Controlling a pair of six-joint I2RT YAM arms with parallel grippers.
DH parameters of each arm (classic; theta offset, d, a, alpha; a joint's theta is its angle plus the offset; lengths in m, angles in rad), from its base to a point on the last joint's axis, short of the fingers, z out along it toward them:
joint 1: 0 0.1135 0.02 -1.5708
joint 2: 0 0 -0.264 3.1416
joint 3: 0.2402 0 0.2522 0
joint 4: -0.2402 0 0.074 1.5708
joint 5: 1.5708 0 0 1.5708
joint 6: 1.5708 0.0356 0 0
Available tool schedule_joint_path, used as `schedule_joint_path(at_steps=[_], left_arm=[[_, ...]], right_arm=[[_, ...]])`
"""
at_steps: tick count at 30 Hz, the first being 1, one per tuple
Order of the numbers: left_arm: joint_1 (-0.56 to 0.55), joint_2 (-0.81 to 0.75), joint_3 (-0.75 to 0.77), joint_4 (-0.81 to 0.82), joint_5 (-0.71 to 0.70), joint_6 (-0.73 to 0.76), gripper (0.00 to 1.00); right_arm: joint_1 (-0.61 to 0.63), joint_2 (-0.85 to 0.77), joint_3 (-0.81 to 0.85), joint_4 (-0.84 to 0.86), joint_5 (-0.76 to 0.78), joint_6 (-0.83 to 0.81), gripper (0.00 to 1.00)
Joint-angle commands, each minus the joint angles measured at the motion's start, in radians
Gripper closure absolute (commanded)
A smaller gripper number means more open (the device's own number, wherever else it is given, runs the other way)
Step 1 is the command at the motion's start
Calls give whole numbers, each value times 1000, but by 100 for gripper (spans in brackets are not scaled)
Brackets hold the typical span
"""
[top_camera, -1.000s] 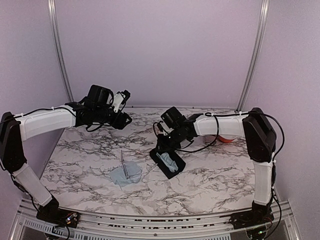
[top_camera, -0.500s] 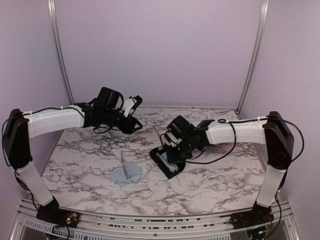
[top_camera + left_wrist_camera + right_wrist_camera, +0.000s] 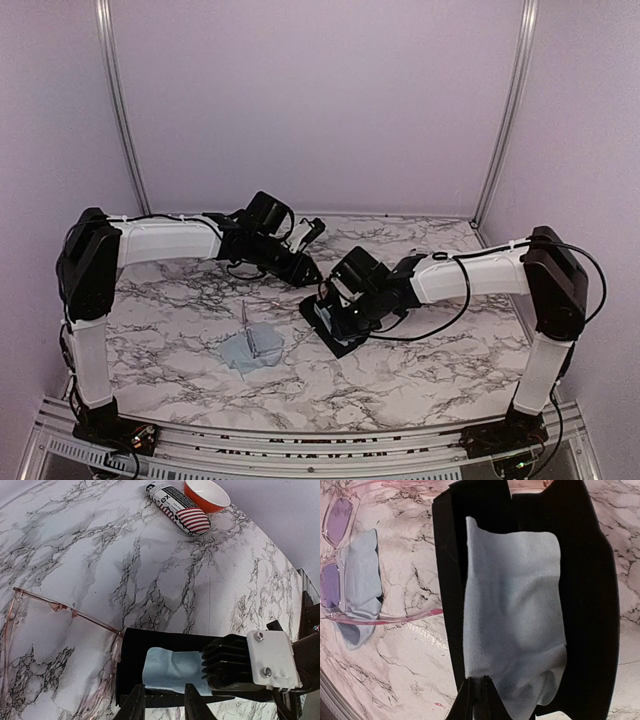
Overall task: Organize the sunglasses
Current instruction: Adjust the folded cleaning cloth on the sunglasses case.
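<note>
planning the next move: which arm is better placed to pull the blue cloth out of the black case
Right: the right claw pinches the edge of the blue cloth inside the black case; the left claw, jaws apart, is still in the air, nearing its rim.

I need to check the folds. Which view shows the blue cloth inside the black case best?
Right wrist: the cloth sits large and central, every crease plain. Left wrist shows only one end, the rest covered. From the top, the right arm hides nearly all of it.
</note>
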Motion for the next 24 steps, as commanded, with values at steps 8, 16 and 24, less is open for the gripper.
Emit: schedule_joint_path(at_steps=[8,16,24], left_arm=[[-35,99,98,-126,58,-54,76],[-48,146,134,-128,61,-77,76],[-56,201,222,-114,21,-130,77]], right_arm=[[-51,23,-28,51,23,-25,92],[-114,40,-16,112,-126,-112,92],[-113,-40,21,78,-133,-107,79]])
